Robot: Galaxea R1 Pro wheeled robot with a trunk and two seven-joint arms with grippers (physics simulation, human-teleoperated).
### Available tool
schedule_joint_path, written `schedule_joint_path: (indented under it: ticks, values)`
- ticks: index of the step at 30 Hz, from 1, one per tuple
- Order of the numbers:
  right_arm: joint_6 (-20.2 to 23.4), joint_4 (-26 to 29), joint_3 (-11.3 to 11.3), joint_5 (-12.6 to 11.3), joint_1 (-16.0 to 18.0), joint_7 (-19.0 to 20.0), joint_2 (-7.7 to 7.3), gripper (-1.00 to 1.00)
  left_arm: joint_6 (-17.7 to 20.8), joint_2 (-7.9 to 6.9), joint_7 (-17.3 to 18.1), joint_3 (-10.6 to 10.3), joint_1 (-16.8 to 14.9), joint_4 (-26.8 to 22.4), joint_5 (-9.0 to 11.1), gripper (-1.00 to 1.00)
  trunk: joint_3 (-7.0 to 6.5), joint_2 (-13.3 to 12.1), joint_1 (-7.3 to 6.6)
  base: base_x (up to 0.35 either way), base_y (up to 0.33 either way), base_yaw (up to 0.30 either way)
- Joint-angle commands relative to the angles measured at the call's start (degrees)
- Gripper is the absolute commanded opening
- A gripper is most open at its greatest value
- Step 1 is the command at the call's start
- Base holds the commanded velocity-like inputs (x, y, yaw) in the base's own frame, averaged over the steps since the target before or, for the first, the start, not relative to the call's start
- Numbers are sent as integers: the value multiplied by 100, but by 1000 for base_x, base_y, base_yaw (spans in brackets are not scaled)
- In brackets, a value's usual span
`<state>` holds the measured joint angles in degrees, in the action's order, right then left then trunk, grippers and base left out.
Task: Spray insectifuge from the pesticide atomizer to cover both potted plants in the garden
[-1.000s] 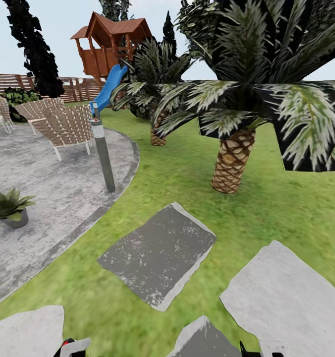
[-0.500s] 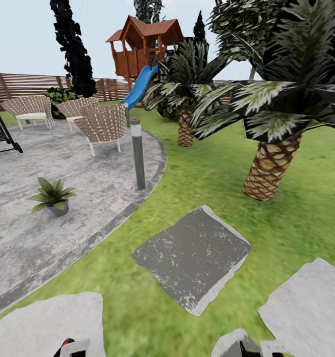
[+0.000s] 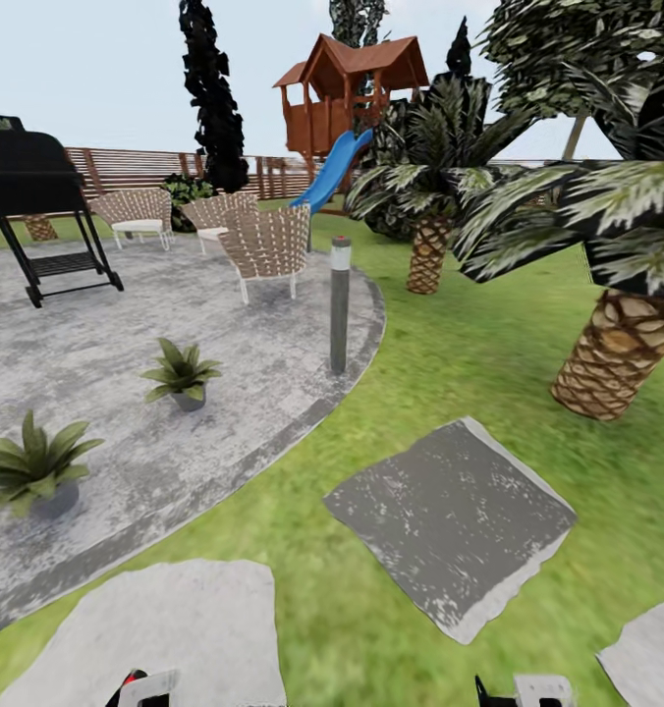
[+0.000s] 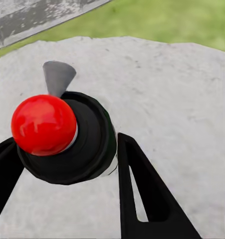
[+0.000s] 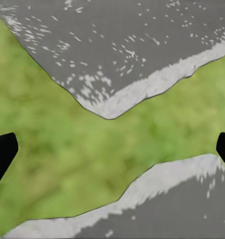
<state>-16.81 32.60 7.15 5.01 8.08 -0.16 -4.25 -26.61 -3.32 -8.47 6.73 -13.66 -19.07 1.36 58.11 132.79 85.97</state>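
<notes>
Two potted plants ahead and to the left, on the grey patio point(image 3: 96, 334).
Near plant point(image 3: 32, 471) and far plant point(image 3: 180, 373) closest to the left gripper point(image 4: 65, 144), pinched on the pesticide atomizer point(image 4: 90, 139), bottle standing along the fingers, red knob up. Right gripper point(image 5: 112, 154) spread wide, holding nothing, over grass and a stepping stone point(image 5: 142, 45). Both plants plain from the head; grip plain from the left wrist.
</notes>
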Motion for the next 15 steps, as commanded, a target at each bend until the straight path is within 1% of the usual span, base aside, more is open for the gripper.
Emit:
schedule_joint_path:
  ticks: [1,5,7,10,15]
  values:
    - [-15,1,24,53,1,-2,3,100,-19,2,-6,-5,-5,8,13,-100,5,2,-1,0,306,278]
    - [-15,1,24,53,1,-2,3,100,-19,3,-6,-5,-5,8,13,-100,5,2,-1,0,305,279]
    - [-15,1,24,53,1,-2,3,100,-19,3,-6,-5,-5,9,13,-100,5,2,-1,0,208,279]
    - [-15,1,24,53,1,-2,3,100,-19,1,-6,-5,-5,9,13,-100,5,2,-1,0,91,279]
    - [-15,1,24,53,1,-2,3,100,-13,-1,-8,0,-5,7,13,-100,5,2,-1,0,21,279]
